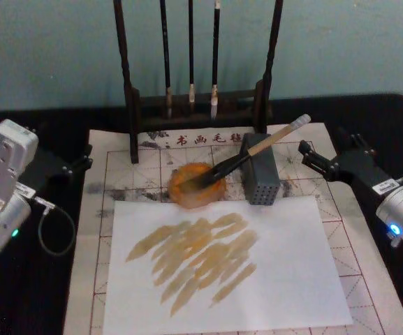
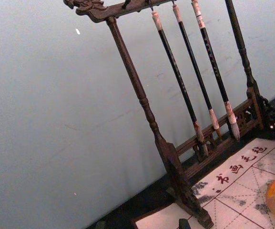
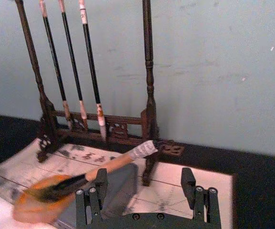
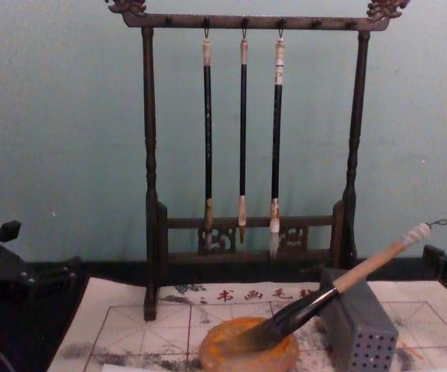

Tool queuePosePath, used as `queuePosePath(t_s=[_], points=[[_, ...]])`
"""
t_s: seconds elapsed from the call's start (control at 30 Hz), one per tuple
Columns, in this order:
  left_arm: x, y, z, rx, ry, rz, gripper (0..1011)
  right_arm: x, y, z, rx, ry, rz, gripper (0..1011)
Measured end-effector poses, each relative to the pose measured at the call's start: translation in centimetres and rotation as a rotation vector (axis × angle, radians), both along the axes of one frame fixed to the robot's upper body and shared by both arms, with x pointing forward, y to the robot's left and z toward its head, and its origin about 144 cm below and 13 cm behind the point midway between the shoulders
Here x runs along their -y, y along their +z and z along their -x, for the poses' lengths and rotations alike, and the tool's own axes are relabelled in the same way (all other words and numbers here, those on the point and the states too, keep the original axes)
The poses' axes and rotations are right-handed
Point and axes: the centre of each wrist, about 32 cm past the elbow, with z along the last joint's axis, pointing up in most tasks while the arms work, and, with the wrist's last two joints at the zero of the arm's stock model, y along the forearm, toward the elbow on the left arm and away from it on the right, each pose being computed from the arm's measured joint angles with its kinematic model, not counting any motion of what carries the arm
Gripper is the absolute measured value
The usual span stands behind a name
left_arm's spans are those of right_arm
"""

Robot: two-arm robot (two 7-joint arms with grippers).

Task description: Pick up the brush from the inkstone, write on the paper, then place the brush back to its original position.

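Brush (image 1: 254, 151) rests with its bristles in the inkstone (image 1: 180, 190) and its handle propped on the perforated block (image 1: 260, 183). The right hand (image 3: 144, 175), spread, hovers by its white end (left hand (image 1: 82, 159) parked bench-left). Pickup looks next: straddle the handle, then pinch.

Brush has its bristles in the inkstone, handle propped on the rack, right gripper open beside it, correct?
No: the brush leans its handle on the grey block instead, per the head view. Bristles sit in the inkstone; right gripper open beside it; left gripper parked far left.
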Motion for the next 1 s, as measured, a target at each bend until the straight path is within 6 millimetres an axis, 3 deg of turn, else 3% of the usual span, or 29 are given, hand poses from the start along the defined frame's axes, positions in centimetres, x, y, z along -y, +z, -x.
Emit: queuePosePath(t_s=[0.7,1.0], points=[[0.0,0.0,0.0,0.0,0.0,0.0,1001,-1.2,-2.5,-3.2,-0.174,0.087,-0.498,1002],[0.0,0.0,0.0,0.0,0.0,0.0,1001,-1.5,-3.4,-4.1,-0.205,0.116,-0.613,1002]])
